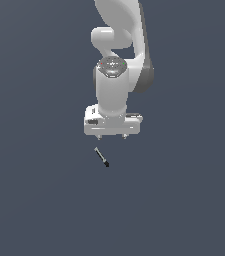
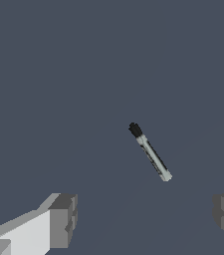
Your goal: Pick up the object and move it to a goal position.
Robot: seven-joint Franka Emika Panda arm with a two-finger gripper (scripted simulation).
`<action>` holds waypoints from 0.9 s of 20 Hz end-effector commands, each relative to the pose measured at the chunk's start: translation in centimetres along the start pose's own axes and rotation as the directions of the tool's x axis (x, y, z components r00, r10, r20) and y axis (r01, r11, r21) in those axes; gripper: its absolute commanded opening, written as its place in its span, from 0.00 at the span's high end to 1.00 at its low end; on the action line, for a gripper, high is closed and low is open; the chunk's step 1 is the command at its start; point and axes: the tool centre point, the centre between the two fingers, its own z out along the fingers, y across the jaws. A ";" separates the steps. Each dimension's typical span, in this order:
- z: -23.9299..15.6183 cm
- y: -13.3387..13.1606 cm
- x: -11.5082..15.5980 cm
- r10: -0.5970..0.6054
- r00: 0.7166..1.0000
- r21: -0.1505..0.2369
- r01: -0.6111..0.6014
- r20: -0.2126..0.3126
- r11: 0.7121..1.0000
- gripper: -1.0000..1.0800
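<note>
The object [image 1: 102, 157] is a tiny thin rod with a light grey shaft and a thicker black end, lying on the dark floor. In the exterior view it rests just below the white arm's hand, black end toward the exterior view's right and nearer the camera. My gripper [image 1: 111, 136] hangs above it, open, only short fingertips showing under the hand. The wrist view shows the object [image 2: 150, 152] lying diagonally between and beyond the two grey fingers [image 2: 63, 219], which stand far apart with nothing between them; my gripper [image 2: 146, 216] touches nothing.
A plain dark grey-blue floor [image 1: 34, 200] fills both views. The white arm [image 1: 116, 60] rises from the hand to the frame's top. No other objects or goal marker show.
</note>
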 end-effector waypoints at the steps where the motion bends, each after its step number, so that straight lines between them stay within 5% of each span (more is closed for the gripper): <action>1: 0.0 0.0 0.0 0.000 1.000 0.000 0.000 0.000 1.000 0.04; 18: -1.2 -1.3 1.0 -0.083 0.996 -0.012 0.082 -0.034 0.997 0.04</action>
